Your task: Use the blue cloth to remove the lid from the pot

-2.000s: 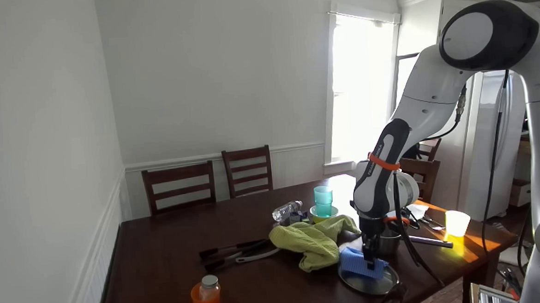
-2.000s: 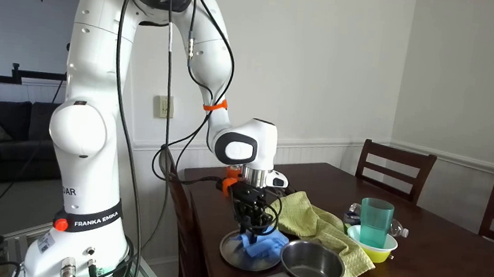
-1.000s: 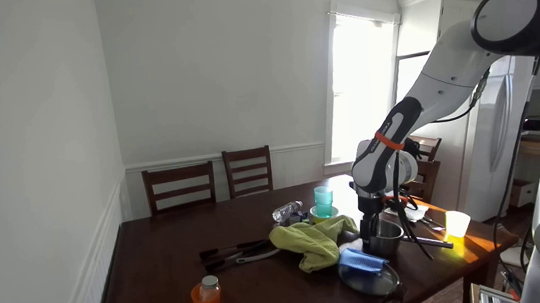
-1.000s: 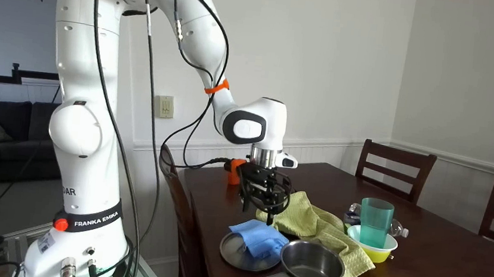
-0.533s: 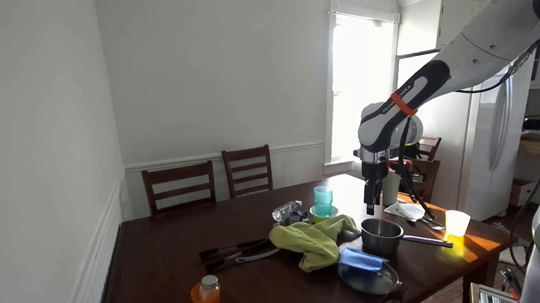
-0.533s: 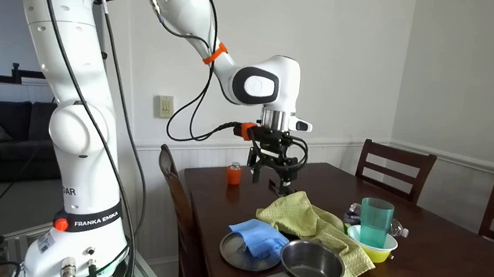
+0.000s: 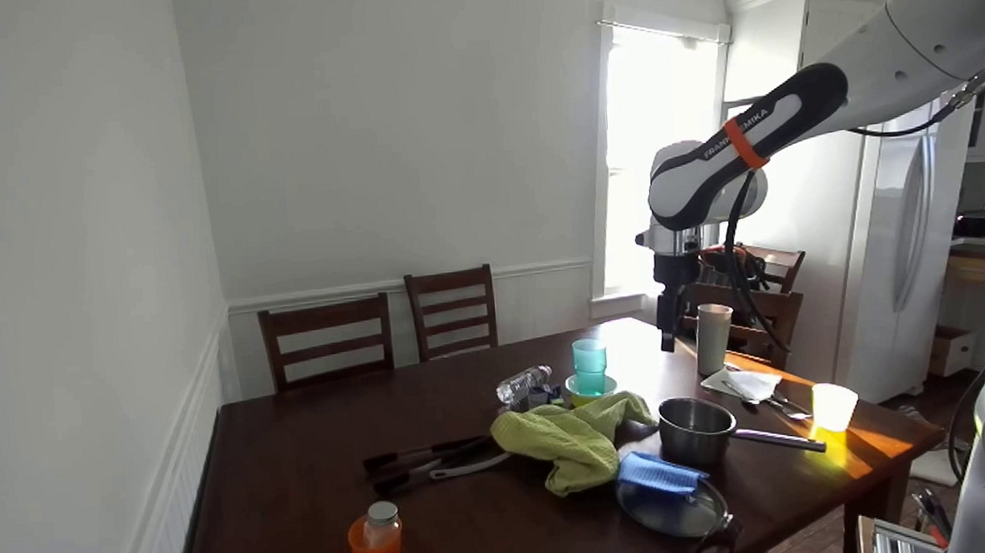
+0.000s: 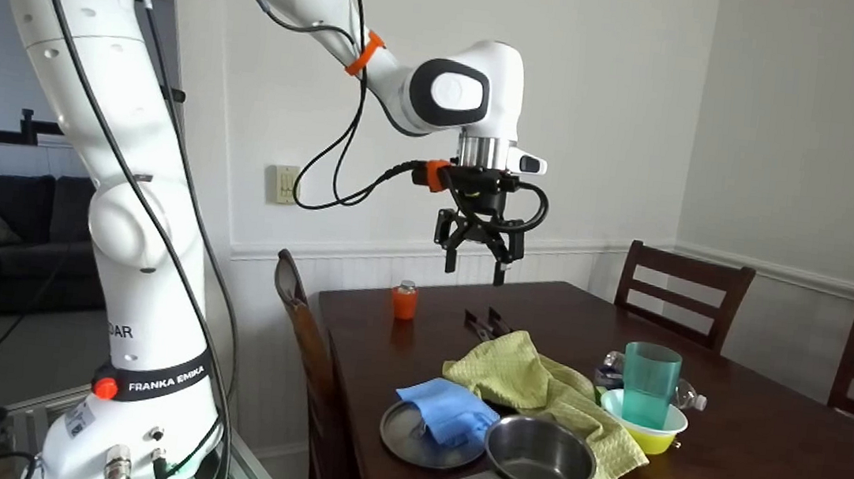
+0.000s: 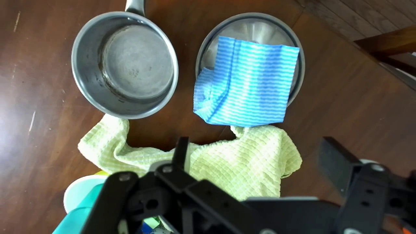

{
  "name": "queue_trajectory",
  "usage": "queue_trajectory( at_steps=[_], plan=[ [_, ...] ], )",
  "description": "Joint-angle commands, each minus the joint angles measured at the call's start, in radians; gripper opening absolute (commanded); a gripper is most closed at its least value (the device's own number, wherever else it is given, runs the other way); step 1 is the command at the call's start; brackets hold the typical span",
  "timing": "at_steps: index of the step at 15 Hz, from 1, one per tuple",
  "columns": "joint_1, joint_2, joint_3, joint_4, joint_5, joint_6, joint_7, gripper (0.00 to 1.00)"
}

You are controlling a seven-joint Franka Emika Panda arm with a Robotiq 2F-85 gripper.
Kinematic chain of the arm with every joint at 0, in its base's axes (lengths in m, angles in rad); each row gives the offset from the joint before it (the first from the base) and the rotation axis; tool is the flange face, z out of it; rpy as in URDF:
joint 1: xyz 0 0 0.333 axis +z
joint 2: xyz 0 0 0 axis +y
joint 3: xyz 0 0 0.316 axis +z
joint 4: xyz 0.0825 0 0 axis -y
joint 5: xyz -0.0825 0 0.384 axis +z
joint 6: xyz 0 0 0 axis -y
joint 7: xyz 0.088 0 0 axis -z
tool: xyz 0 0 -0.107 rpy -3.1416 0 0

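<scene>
The steel pot (image 9: 136, 61) stands uncovered on the table, and its inside looks empty. Beside it lies the round lid (image 8: 413, 443), flat on the tabletop. The blue cloth (image 9: 255, 84) is draped over much of the lid and hangs past its rim, hiding the lid's knob. High above the table, my gripper (image 8: 475, 272) stands open, its fingers wide apart with nothing between them. In the wrist view the gripper (image 9: 255, 143) shows in front of the green towel, with the cloth and lid beyond the fingertips. The pot (image 7: 696, 434) and cloth (image 7: 659, 474) also show below it.
A crumpled green towel (image 8: 538, 386) lies next to the pot and lid. Behind it are a teal cup (image 8: 650, 386) in a bowl and a plastic bottle (image 7: 522, 384). Dark-handled utensils (image 7: 435, 461), an orange cup (image 7: 376, 552) and a tall tumbler (image 7: 713, 338) also stand around.
Two seconds ago my gripper was down at the bunched blue cloth on the lid. It has let go and risen well above the table, leaving cloth and lid in place beside the pot.
</scene>
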Motion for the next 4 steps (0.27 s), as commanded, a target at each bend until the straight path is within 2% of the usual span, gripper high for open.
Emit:
queue_trajectory(
  at_steps=[1, 4],
  plan=[
    [0.022, 0.000, -0.020, 0.000, -0.006, -0.002, 0.005, 1.00],
    [0.022, 0.005, -0.022, 0.000, -0.006, -0.004, 0.005, 1.00]
  ],
)
